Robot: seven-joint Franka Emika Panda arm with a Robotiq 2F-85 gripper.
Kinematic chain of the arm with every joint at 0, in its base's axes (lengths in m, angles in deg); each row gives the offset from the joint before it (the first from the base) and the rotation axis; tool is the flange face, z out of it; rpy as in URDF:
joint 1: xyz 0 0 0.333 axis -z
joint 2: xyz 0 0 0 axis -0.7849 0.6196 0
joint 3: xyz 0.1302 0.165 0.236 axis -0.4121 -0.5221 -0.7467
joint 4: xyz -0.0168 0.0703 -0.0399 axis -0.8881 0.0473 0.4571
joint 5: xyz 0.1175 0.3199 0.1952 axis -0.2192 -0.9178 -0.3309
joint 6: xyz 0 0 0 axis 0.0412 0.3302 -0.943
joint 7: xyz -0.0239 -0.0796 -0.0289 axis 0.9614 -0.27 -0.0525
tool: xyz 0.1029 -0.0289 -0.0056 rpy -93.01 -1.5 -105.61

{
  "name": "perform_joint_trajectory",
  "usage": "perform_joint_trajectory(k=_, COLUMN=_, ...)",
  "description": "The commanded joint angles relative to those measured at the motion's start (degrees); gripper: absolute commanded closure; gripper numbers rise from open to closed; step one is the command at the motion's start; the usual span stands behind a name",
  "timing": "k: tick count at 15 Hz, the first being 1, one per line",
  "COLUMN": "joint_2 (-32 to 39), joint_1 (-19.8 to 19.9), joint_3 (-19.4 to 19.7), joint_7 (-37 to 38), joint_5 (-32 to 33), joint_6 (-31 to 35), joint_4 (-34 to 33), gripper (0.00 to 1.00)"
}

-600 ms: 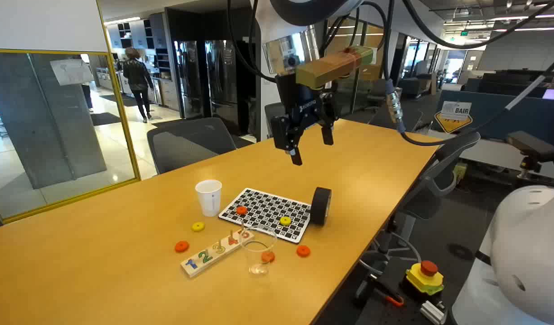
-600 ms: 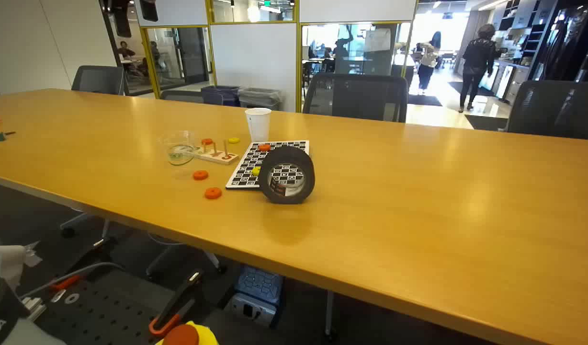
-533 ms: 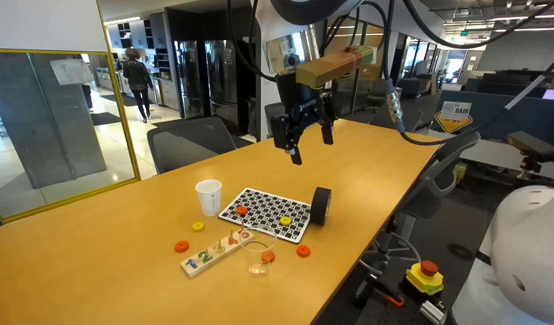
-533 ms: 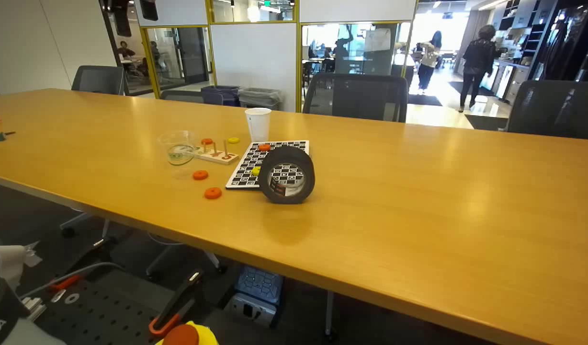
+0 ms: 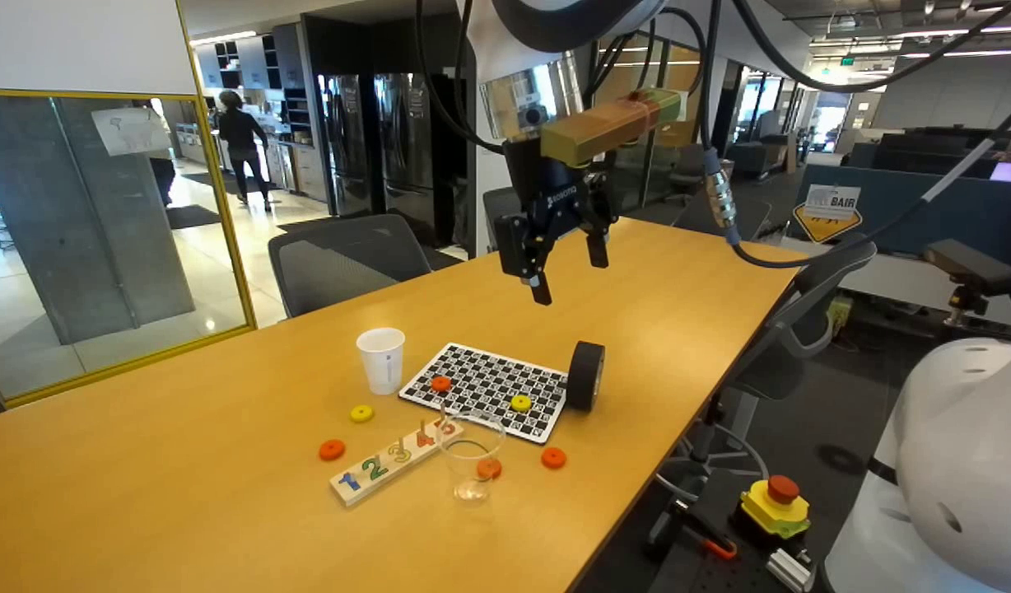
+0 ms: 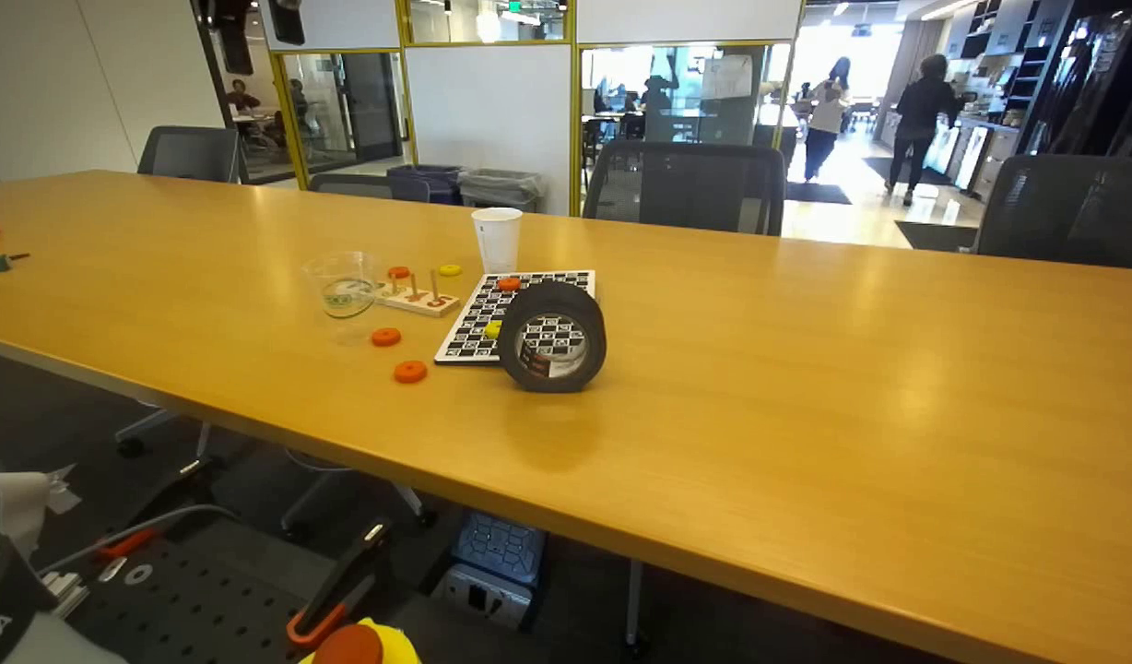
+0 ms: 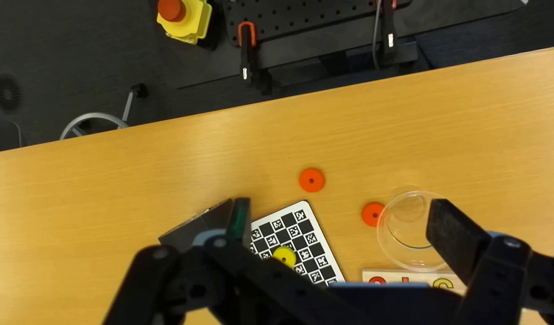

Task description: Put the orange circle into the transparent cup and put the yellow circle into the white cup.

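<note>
Hanging my pincer (image 5: 570, 275) high over table (image 5: 678, 276), jaws standing wide apart, gripping nothing. I'm judging first pick pending; next move likely calling for descending over orange circle (image 7: 311, 180), closing across its rim. It's lying flat just off corner of checkered board (image 5: 485, 371), hole facing up, showing no long axis. Second orange circle (image 7: 371, 214) lying just beside transparent cup (image 5: 464, 453), itself standing upright. Yellow circle (image 7: 284, 256) resting on board. Farther, white cup (image 5: 382, 362) standing mouth-up, long axis vertical, another yellow circle (image 5: 361, 413) lying near.

Clear plas. cup (image 5: 466, 458), glossy wood tbl (image 5: 184, 461)
</note>
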Motion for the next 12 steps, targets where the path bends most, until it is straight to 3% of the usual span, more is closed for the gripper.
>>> perform_joint_trajectory(k=1, joint_2=-1.35, joint_1=-1.42, joint_3=1.88, joint_7=1.08, joint_5=-0.53, joint_6=7.22, joint_4=6.55, gripper=0.0)
perform_joint_trajectory(k=7, joint_2=-3.62, joint_1=-0.36, joint_3=4.97, joint_7=3.95, joint_5=-3.79, joint_6=27.14, joint_4=22.68, gripper=0.0)
perform_joint_trajectory(k=12, joint_2=-2.08, joint_1=1.33, joint_3=8.71, joint_7=1.26, joint_5=-3.76, joint_6=38.76, joint_4=30.66, gripper=0.0)
